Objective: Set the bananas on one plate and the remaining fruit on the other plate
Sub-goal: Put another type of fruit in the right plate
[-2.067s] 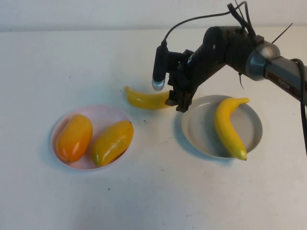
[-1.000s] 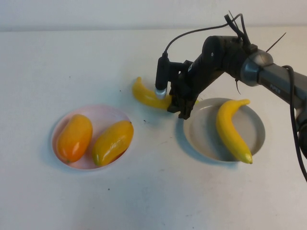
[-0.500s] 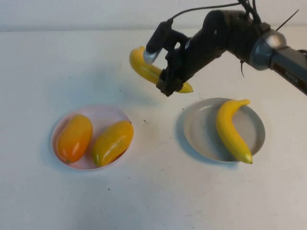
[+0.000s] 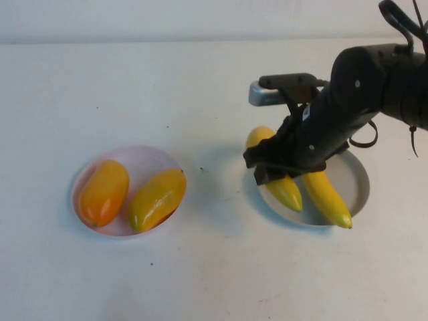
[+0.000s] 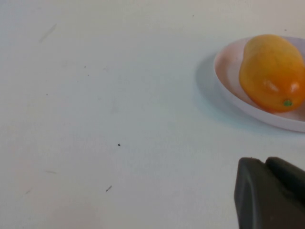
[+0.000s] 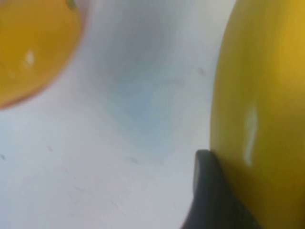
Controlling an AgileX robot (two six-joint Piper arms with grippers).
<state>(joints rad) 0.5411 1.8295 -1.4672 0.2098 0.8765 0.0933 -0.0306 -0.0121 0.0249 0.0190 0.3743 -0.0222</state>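
My right gripper [image 4: 273, 170] is shut on a banana [image 4: 284, 189] and holds it low over the left part of the grey-blue plate [image 4: 361, 175]. The second banana [image 4: 328, 195] lies in that plate beside it. In the right wrist view the held banana [image 6: 262, 109] fills one side against a dark finger [image 6: 208, 191]. Two yellow-orange oval fruits [image 4: 103, 192] [image 4: 157, 198] lie in the pale pink plate [image 4: 144, 159] on the left. My left gripper [image 5: 264, 164] shows only in the left wrist view, shut and empty, near the pink plate [image 5: 224, 83] and one oval fruit [image 5: 271, 71].
The white table [image 4: 200, 267] holds only the two plates, with a bare gap of a hand's width between them. The right arm [image 4: 374, 73] reaches in from the right, and its camera housing [image 4: 267, 93] sticks out above the grey-blue plate.
My right gripper has lifted the banana off the table behind the plates and carried it right and towards me, down over the grey-blue plate. The other fruit has not moved.
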